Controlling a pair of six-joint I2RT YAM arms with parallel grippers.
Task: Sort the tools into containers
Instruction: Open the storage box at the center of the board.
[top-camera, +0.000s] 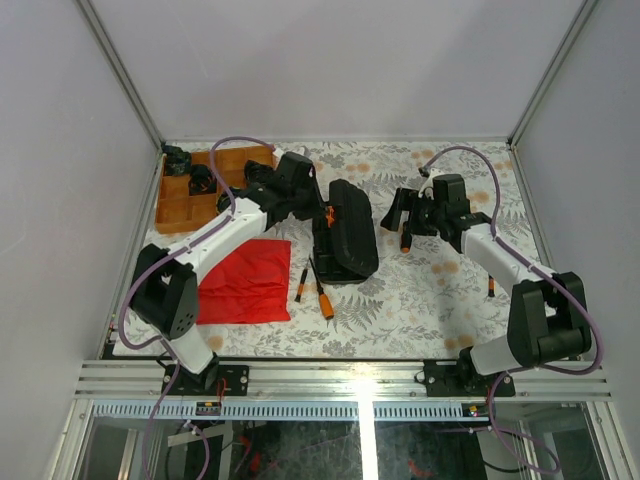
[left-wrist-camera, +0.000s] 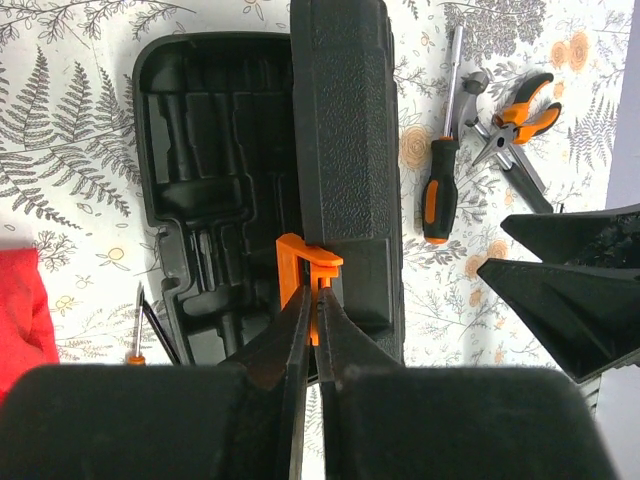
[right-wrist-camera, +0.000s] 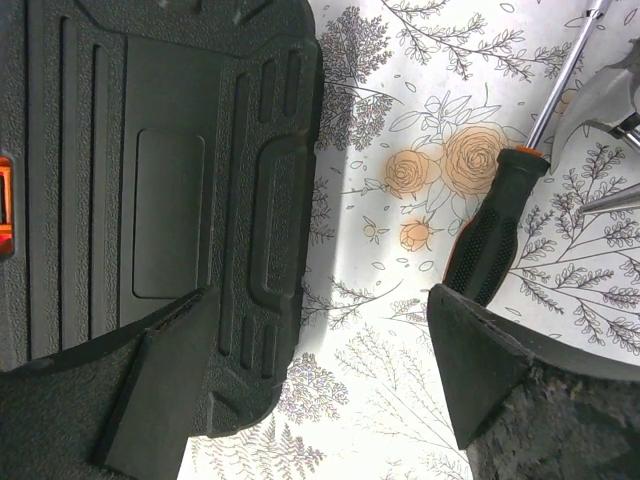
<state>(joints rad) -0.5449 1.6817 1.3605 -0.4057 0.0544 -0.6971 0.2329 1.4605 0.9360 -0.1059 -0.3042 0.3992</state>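
1. Left fingers (left-wrist-camera: 292, 370) pinch the orange latch (left-wrist-camera: 300, 262) of the tool case (left-wrist-camera: 345, 150), lid raised.
2. Right fingers (right-wrist-camera: 480, 350), spread wide, hover right of the case.
3. A screwdriver (right-wrist-camera: 495, 230) lies right of the case, handle at one right finger and shaft pointing away; the right arm is nearer.

Probably a lab: white walls (top-camera: 340, 60), aluminium frame (top-camera: 300, 378).

Open gap between case lid (right-wrist-camera: 160, 180) and screwdriver (right-wrist-camera: 495, 235).
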